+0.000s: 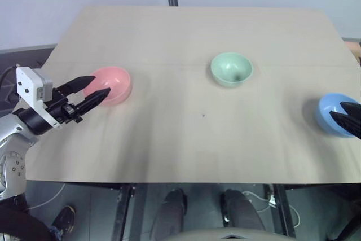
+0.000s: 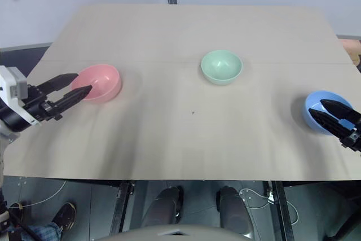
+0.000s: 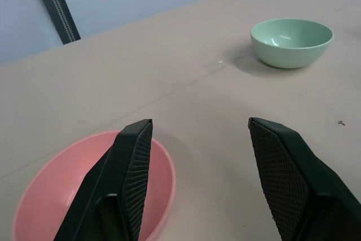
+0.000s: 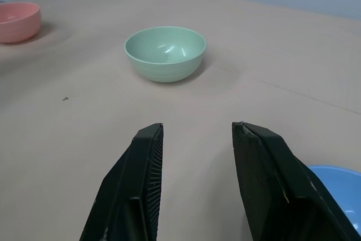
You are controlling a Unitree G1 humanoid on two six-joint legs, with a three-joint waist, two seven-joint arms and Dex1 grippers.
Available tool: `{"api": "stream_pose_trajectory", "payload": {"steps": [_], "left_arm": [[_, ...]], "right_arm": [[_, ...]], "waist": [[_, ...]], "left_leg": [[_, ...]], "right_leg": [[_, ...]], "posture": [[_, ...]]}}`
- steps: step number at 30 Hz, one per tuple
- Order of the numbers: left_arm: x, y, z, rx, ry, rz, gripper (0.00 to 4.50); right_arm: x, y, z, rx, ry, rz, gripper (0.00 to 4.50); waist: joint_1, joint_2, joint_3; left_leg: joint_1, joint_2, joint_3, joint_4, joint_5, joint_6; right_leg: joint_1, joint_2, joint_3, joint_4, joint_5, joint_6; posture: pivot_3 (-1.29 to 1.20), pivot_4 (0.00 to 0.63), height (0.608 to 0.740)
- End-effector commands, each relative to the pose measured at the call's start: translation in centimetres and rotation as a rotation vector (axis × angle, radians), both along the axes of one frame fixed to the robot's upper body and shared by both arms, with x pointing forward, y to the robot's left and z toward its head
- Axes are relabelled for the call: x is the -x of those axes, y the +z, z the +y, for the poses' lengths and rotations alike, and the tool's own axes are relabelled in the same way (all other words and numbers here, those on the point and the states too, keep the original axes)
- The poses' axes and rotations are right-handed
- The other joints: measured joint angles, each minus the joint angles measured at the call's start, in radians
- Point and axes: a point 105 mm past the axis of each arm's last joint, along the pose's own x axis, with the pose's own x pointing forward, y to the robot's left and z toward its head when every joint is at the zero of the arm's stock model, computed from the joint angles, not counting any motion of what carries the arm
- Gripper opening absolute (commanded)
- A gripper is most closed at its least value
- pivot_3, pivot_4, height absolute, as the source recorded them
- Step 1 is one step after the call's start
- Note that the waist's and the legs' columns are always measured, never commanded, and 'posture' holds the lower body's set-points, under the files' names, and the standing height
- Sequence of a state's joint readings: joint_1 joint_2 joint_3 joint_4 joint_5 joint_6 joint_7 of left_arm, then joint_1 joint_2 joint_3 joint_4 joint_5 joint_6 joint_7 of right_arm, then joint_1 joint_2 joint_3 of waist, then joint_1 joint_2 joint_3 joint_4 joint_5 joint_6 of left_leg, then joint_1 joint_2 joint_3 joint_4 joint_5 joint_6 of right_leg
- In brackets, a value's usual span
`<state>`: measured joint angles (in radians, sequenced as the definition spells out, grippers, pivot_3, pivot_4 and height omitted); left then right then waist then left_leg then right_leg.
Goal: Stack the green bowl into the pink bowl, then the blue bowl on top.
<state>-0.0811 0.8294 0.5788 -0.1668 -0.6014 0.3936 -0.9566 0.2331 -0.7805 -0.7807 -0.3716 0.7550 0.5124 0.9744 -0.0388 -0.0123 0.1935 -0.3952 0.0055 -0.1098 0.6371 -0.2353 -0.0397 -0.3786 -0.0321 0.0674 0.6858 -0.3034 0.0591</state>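
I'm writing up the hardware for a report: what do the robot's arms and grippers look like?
Each gripper has two black, wedge-shaped fingers tapering to a point, with finely ribbed inner pads. The left gripper sits on a black wrist carrying a white boxy module; behind it the arm is silver-grey with small dark screws. The right gripper has the same black fingers.

No legible text, brand marks, numbers or signs are present on any surface. The pink bowl [image 1: 113,84], green bowl [image 1: 231,69] and blue bowl [image 2: 322,110] are plain.

Blue bowl [image 1: 333,114] partly behind right end effector [image 1: 345,115], frame-clipped.
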Motion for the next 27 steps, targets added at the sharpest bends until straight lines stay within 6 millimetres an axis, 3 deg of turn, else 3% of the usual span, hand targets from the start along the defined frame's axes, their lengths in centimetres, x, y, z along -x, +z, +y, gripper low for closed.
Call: {"api": "stream_pose_trajectory", "payload": {"steps": [1,27], "left_arm": [[0.15,1.15,-0.68,-0.018,-0.024,-0.063,2.89],[-0.15,0.76,-0.96,-0.02,-0.039,-0.056,2.89]], "right_arm": [[0.16,0.57,0.01,0.004,0.012,-0.033,2.02],[0.37,0.16,-0.37,-0.006,0.018,-0.019,2.02]], "waist": [[0.0,0.0,0.0],[0.0,0.0,0.0]], "left_leg": [[0.0,0.0,0.0,0.0,0.0,0.0],[0.0,0.0,0.0,0.001,0.0,0.0]], "right_leg": [[0.0,0.0,0.0,0.0,0.0,0.0],[0.0,0.0,0.0,0.002,0.0,0.0]], "posture": [[0.0,0.15,0.74],[0.0,0.15,0.74]]}}
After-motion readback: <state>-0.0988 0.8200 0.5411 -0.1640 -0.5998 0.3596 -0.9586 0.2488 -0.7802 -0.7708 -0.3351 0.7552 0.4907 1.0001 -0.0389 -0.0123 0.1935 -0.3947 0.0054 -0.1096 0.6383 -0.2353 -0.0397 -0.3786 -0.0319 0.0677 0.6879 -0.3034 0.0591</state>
